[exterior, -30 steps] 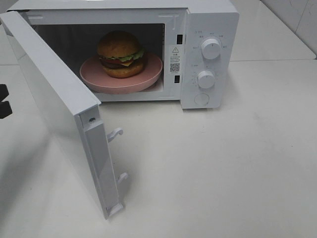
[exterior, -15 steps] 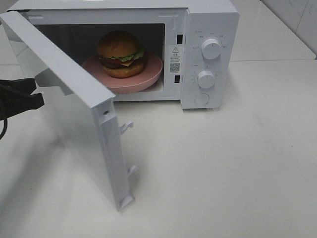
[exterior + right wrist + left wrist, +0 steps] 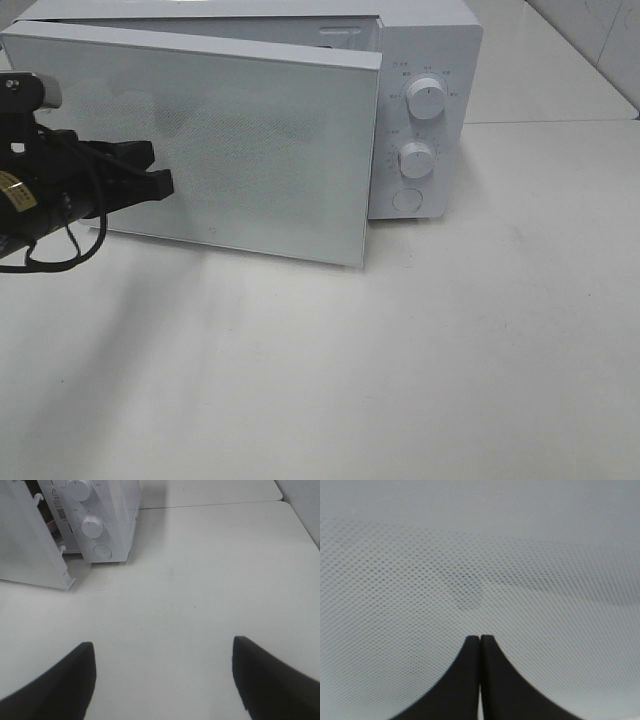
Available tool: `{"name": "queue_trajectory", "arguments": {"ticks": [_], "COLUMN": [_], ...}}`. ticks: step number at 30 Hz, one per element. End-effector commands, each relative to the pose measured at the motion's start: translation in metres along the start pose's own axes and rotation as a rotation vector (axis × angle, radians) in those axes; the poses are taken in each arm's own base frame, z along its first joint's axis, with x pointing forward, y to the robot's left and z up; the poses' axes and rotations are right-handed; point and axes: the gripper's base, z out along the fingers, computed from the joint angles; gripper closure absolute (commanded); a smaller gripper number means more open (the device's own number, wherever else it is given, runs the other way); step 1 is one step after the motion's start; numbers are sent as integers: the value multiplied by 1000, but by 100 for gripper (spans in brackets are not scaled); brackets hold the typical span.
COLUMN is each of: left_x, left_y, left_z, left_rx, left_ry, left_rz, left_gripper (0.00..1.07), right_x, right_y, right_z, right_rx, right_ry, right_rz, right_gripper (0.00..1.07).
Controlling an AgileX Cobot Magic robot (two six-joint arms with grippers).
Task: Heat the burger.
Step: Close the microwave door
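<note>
The burger is hidden behind the white microwave door (image 3: 240,140), which stands nearly shut, its free edge still a little off the microwave body (image 3: 425,40). My left gripper (image 3: 166,184) is shut and empty, its black fingertips pressed on the door's outer face left of its middle. The left wrist view shows the two closed fingertips (image 3: 480,639) against the door's dotted mesh (image 3: 480,555). My right gripper (image 3: 160,680) is open and empty above bare table, to the right of the microwave (image 3: 112,510); it does not show in the exterior view. From there the door (image 3: 30,545) looks ajar.
The microwave's control panel has two round knobs (image 3: 427,98) (image 3: 416,160) and a round button (image 3: 407,200). The white table (image 3: 420,350) stretches in front and to the right. A tiled wall (image 3: 600,30) stands at the far right.
The door has swung from wide open to nearly shut, covering the burger and pink plate. My left gripper has come in from the left edge and pushes the door.
</note>
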Motion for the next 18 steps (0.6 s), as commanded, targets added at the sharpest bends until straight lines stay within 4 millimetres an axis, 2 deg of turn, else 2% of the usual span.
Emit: {"name": "queue_trajectory", "arguments": {"ticks": [1, 3, 18], "left_x": [-3, -6, -29], "left_y": [-8, -15, -41], "left_z": [10, 22, 72], "left_rx": [7, 13, 41], "left_ry": [6, 0, -32], "left_rz": [7, 8, 6], "left_gripper": [107, 107, 107], "right_x": [1, 1, 1], "right_y": [0, 0, 0], "right_z": [-4, -4, -4], "right_rx": [-1, -1, -1], "right_ry": [-35, -35, -35], "right_rz": [5, 5, 5], "right_gripper": [34, 34, 34]}}
